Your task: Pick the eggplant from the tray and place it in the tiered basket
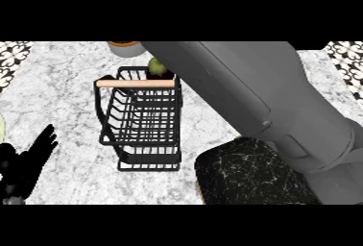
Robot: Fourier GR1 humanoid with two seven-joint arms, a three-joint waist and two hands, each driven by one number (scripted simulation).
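The eggplant point(157, 67) shows only as a small greenish and dark shape at the far end of the tiered basket point(139, 126), just past its wooden handle point(135, 83), tucked under the right forearm point(262, 103). So little of it shows that I can't tell which way it points or how its long axis runs, nor whether it already lies in the wire or hangs just above it. The right hand is hidden behind that forearm, so whether it holds the eggplant I can't say. This looks like the placing step; next would be lowering it inside the rim and letting go. The dark tray point(248, 175) sits near the basket's right. The left hand point(25, 166) rests at the lower left, fingers relaxed.
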